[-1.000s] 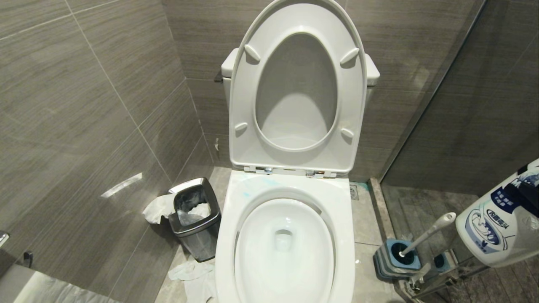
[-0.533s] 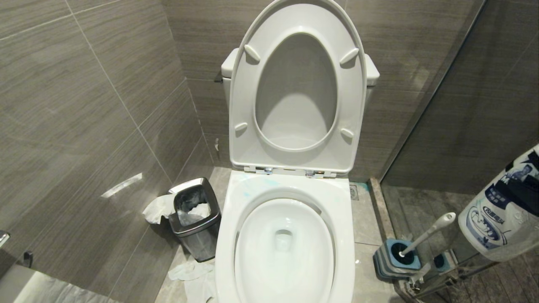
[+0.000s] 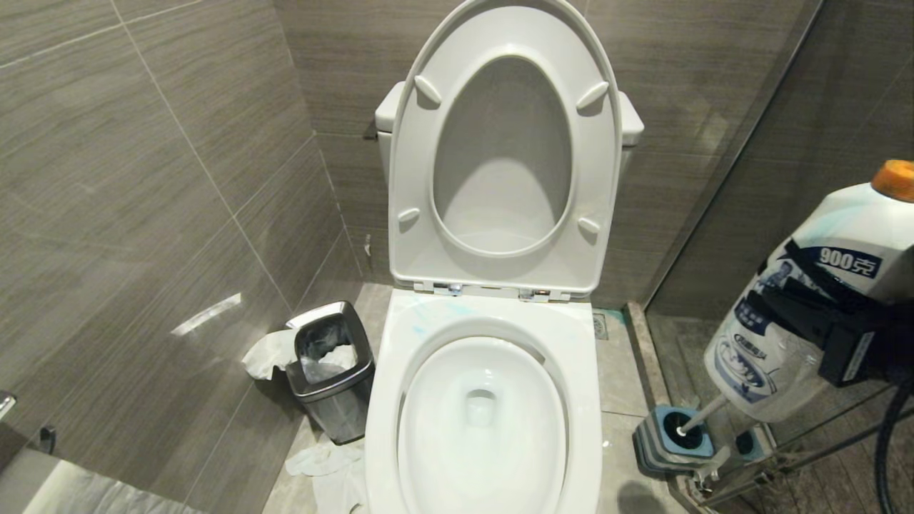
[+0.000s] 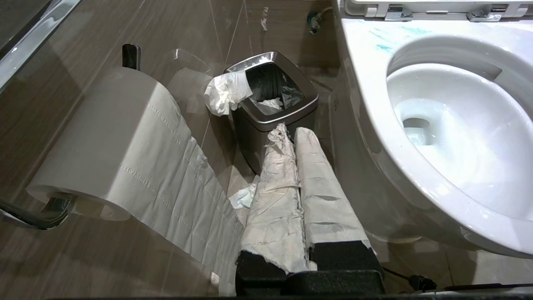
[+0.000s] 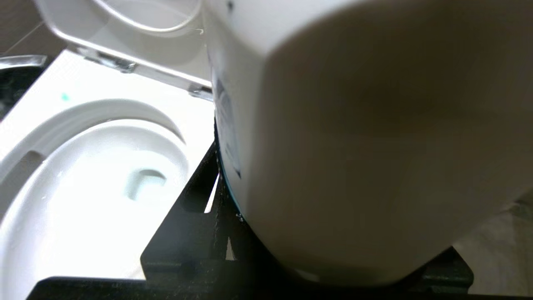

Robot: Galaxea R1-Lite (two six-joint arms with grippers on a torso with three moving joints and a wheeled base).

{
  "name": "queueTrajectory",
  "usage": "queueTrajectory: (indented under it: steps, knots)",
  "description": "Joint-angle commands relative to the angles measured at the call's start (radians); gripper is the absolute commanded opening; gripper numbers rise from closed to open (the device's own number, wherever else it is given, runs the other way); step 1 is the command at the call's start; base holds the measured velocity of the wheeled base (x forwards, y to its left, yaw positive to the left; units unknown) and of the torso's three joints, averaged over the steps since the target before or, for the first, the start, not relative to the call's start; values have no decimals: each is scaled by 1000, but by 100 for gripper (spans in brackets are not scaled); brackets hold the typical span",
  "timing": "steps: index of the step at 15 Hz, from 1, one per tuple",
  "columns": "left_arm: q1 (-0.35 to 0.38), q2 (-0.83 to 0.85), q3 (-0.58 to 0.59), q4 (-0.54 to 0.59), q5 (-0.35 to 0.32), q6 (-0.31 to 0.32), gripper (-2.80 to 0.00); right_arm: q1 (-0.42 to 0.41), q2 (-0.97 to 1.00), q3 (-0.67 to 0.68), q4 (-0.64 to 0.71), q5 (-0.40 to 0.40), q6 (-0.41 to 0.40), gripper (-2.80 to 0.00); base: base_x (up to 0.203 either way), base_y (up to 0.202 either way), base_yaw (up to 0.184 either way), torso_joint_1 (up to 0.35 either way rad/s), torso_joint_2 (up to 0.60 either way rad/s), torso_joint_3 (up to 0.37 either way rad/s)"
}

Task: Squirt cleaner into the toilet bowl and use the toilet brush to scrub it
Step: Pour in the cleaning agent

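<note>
The white toilet bowl (image 3: pixel 389 371) fills the middle, with seat and lid (image 3: pixel 500 275) raised. Turquoise cleaner smears (image 3: pixel 457 308) mark the back rim, also seen from the left wrist as cleaner smears (image 4: pixel 399 31). My right gripper (image 3: pixel 810 310) is shut on a white cleaner bottle (image 3: pixel 757 350) with an orange cap (image 3: pixel 896 178), held tilted in the air to the right of the bowl. In the right wrist view the bottle (image 5: pixel 366 146) blocks most of the picture. The toilet brush (image 3: pixel 703 417) stands in its blue-topped holder (image 3: pixel 668 442), its upper handle hidden behind the bottle. My left gripper (image 4: pixel 289 133) is shut and empty.
A steel waste bin (image 3: pixel 332 371) with crumpled paper stands left of the toilet, and tissue (image 3: pixel 321 460) lies on the floor. A toilet roll (image 4: pixel 104 137) hangs on the left wall. A glass partition and a wire rack (image 3: pixel 771 457) close off the right side.
My right gripper has carried the bottle to the left into fuller view. The orange cap and the black gripper now show. The bottle now covers the upper brush handle.
</note>
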Motion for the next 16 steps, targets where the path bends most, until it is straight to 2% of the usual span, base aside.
queueTrajectory:
  steps: [1,3,8,10,16]
  knots:
    - [0,0,2,0,0,0,-280,154,114,-51,-4,-121,13,-280,0,0,0,0,0,0]
    - [0,0,2,0,1,0,-280,203,191,-88,-5,-193,29,-280,0,0,0,0,0,0]
    - [0,0,2,0,1,-6,-280,254,368,-101,-157,-258,31,-280,0,0,0,0,0,0]
    - [0,0,2,-2,7,-12,-280,277,405,-131,-177,-284,27,-280,0,0,0,0,0,0]
    - [0,0,2,-2,7,-13,-280,308,520,-277,-177,-322,-48,-280,0,0,0,0,0,0]
